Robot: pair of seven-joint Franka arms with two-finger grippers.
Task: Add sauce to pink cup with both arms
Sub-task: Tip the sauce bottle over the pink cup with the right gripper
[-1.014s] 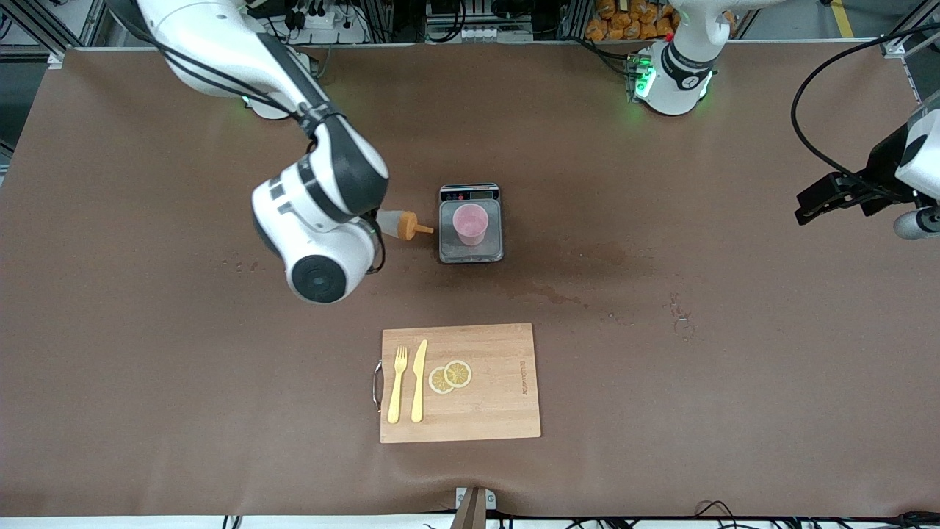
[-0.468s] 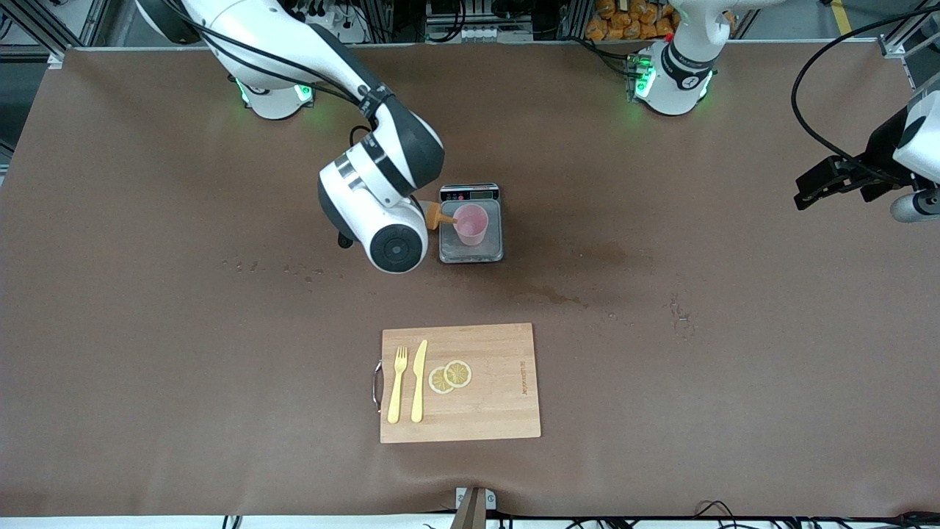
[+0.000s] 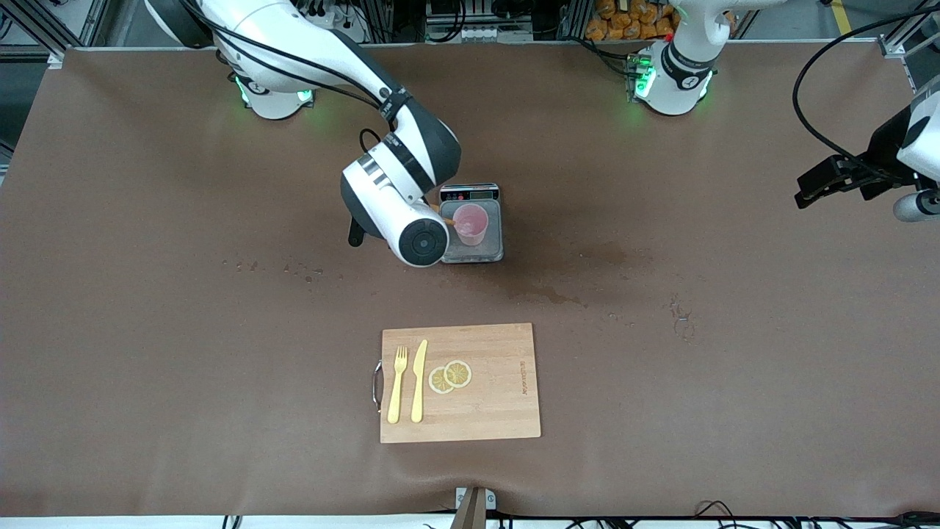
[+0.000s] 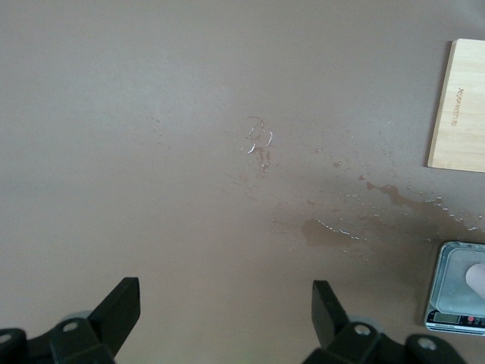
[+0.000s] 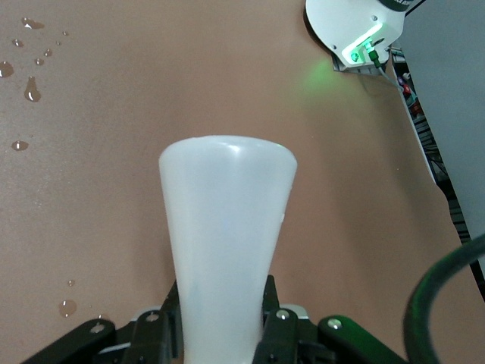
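The pink cup [image 3: 470, 223] stands on a small grey scale [image 3: 490, 250] in the middle of the table. My right gripper [image 5: 221, 307] is shut on the sauce bottle [image 5: 227, 227], whose whitish body fills the right wrist view. In the front view the right arm's wrist covers the bottle, and only its orange nozzle [image 3: 446, 219] shows, right at the cup's rim. My left gripper [image 4: 227, 311] is open and empty, and waits up over the left arm's end of the table [image 3: 826, 187]. The scale [image 4: 457, 292] shows at the edge of the left wrist view.
A wooden cutting board [image 3: 499, 411] with a yellow fork [image 3: 396, 386], a knife [image 3: 418, 382] and two lemon slices [image 3: 450, 376] lies nearer to the front camera than the scale. Wet patches [image 3: 558, 295] mark the brown table beside the scale.
My right arm has swung toward the scale with the bottle, bringing the orange nozzle from beside the scale to the cup's rim. The left arm has barely moved.
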